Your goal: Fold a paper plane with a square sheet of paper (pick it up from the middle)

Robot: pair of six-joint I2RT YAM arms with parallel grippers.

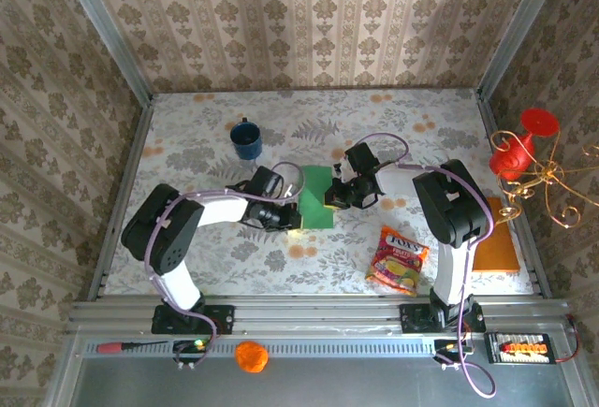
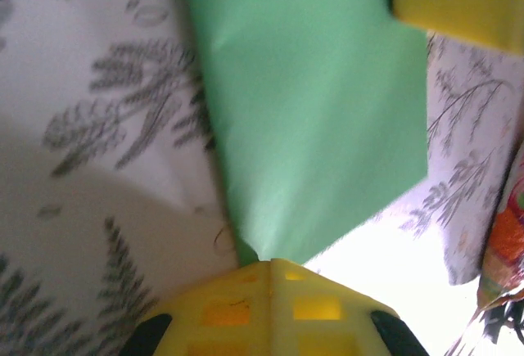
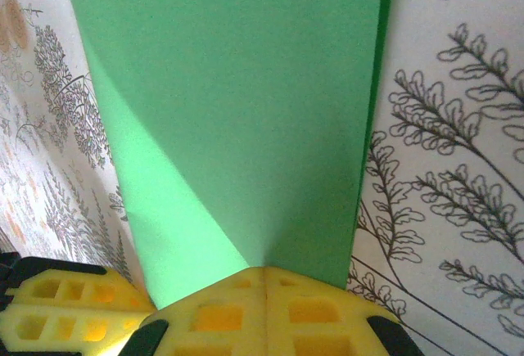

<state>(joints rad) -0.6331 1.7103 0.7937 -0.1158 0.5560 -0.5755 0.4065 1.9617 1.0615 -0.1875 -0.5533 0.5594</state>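
The square sheet of paper (image 1: 316,197) is bright green and rests on the floral tablecloth at mid-table. From above it looks like a tall rectangle, not a pointed paper plane. My left gripper (image 1: 289,217) is shut on its lower left corner. In the left wrist view the yellow fingertips (image 2: 270,268) pinch the paper (image 2: 311,110), which fans away from them. My right gripper (image 1: 336,196) is shut on the right edge. In the right wrist view the paper (image 3: 246,86) rises from the closed gripper tips (image 3: 264,272), with a diagonal crease and a doubled right edge.
A blue mug (image 1: 246,139) stands behind and left of the paper. A colourful snack packet (image 1: 398,259) lies near the right arm's base, and an orange-brown board (image 1: 496,239) lies at the right edge. A red and gold ornament (image 1: 520,152) overhangs the far right.
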